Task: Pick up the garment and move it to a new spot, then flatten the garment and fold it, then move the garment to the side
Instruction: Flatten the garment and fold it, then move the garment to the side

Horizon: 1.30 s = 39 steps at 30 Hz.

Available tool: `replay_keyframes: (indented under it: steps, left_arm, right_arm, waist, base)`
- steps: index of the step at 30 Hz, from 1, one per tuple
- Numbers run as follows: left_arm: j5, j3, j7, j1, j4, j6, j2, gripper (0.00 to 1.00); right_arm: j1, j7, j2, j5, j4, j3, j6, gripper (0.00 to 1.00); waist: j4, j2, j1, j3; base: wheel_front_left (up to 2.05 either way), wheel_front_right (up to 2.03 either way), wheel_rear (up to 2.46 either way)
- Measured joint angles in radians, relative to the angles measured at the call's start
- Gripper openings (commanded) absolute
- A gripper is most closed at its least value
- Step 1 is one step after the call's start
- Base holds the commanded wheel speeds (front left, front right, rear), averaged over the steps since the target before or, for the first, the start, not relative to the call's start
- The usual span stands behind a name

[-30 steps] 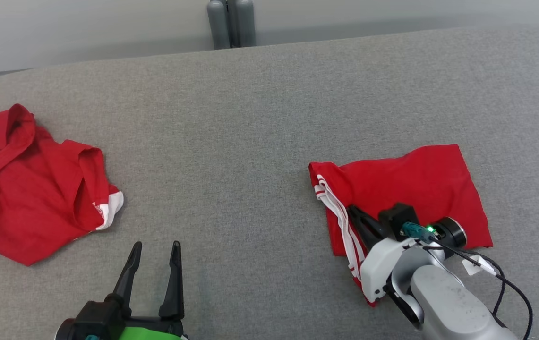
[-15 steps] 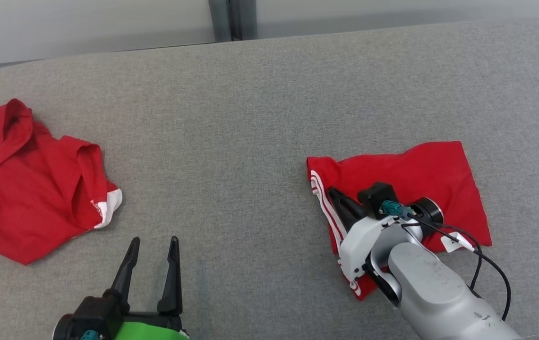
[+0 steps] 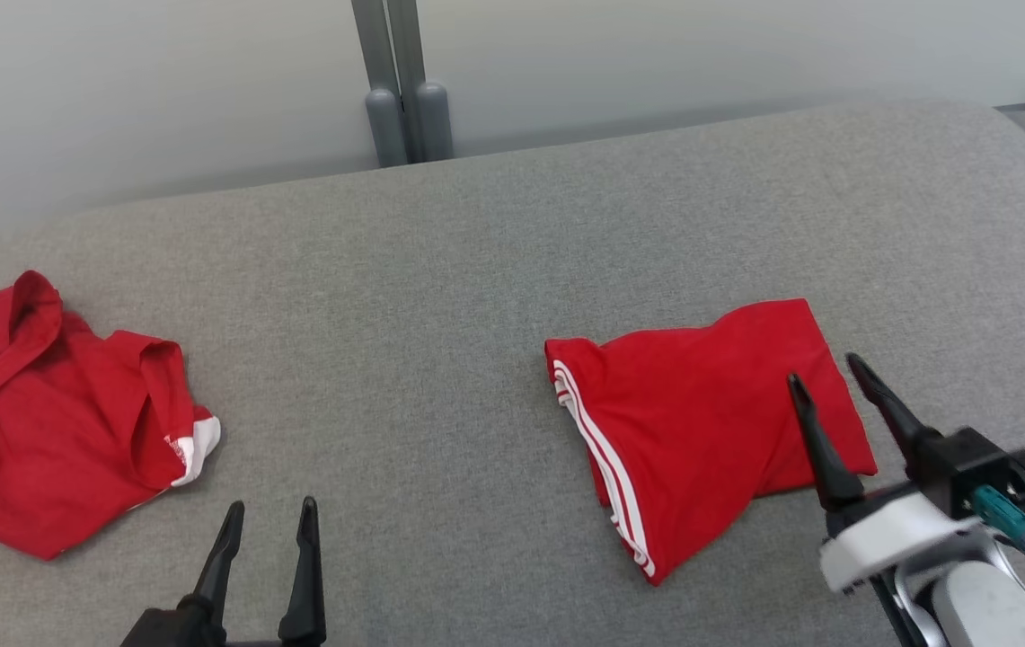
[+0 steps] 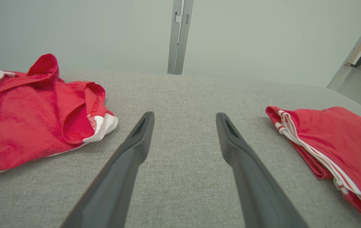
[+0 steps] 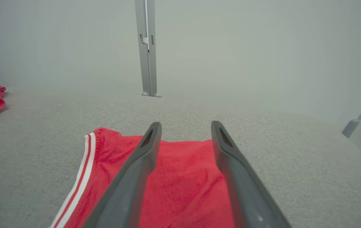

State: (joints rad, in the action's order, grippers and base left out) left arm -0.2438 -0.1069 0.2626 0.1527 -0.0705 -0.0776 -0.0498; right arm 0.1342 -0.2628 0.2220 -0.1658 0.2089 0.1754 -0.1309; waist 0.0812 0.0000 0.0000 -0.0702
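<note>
While the folded red shorts point(image 3: 701, 422) lie at the head view's centre right, your right gripper point(image 3: 826, 377) hovers beside them, jaws apart and empty; the left gripper point(image 3: 268, 517) waits, also spread, at the bottom left near a crumpled red shirt point(image 3: 54, 422). Left wrist view: shorts point(image 4: 332, 148) at right. Right wrist view: shorts point(image 5: 174, 180) lie below the fingers point(image 5: 142, 158); pinch every layer before sliding.

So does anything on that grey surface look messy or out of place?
Yes, the red shirt at the left lies crumpled, with its collar sticking up and a sleeve bunched. The folded red shorts at the right sit slightly askew. Nothing looks torn or spilled.
</note>
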Motion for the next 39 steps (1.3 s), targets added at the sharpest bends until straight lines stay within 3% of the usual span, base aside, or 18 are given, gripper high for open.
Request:
replay_keyframes:
  steps: [5,10,34,39]
  left_arm:
    - [0.003,0.031,0.0,0.051,-0.006,0.003,0.0,1.0]
    - [0.007,0.053,0.0,0.084,-0.011,0.001,0.0,1.0]
    - [0.004,0.064,0.0,0.088,0.0,-0.006,0.0,1.0]
    - [0.005,0.065,0.0,0.083,0.003,-0.006,0.0,1.0]
  right_arm:
    - [-0.176,0.0,-0.003,0.015,-0.103,-0.141,0.0,1.0]
    - [-0.278,0.0,-0.007,0.016,-0.093,-0.201,0.0,1.0]
    - [-0.264,0.0,-0.02,0.015,-0.105,-0.177,0.0,1.0]
    - [-0.214,0.0,-0.006,-0.073,-0.074,-0.142,0.0,1.0]
  waist:
    - [0.008,0.0,0.0,0.051]
    - [0.009,0.0,0.0,0.094]
    - [-0.009,0.0,0.0,0.082]
    - [-0.011,0.0,0.0,0.062]
  base:
    - [0.0,0.0,0.0]
    - [0.0,0.0,0.0]
    - [0.0,0.0,0.0]
    - [0.0,0.0,0.0]
